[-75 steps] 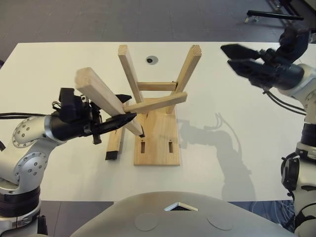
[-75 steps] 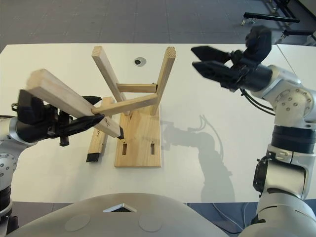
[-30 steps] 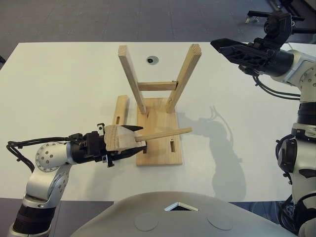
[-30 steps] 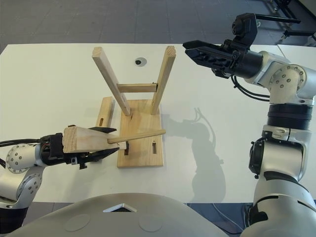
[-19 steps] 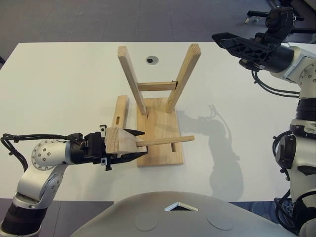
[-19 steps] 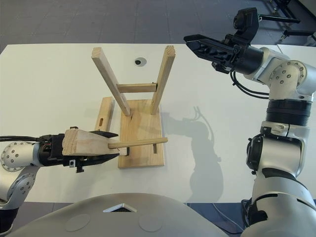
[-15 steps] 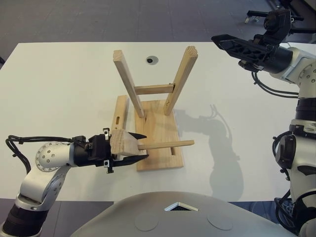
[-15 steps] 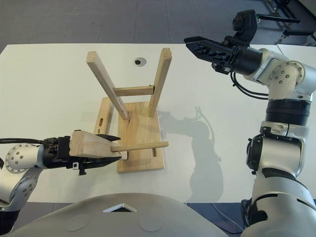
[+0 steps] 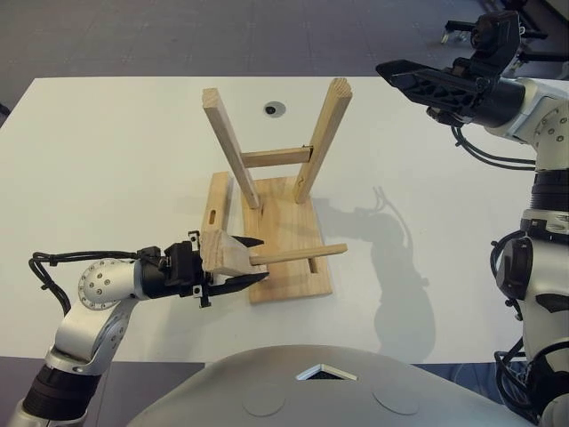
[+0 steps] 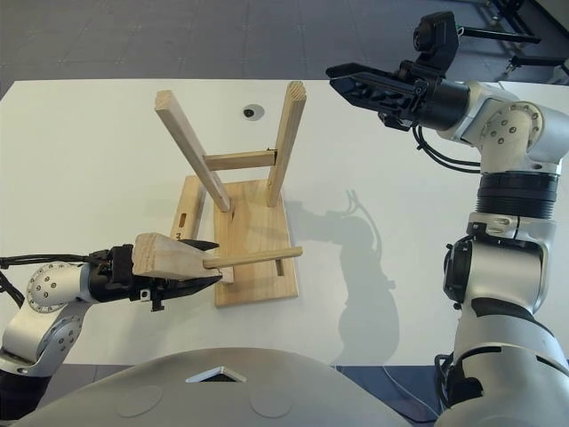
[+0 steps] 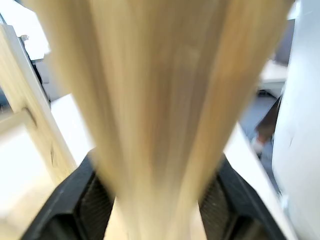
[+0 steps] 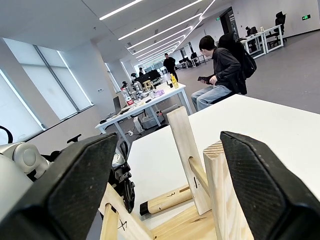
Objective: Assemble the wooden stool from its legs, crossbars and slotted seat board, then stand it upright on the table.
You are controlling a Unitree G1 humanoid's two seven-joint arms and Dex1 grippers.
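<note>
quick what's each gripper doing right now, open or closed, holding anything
left gripper: closed on a wooden leg with a crossbar attached.
right gripper: open, holding nothing.

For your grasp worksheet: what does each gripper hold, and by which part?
The left gripper clamps a leg across its sides, near where its crossbar joins. The right gripper is open and holds nothing.
</note>
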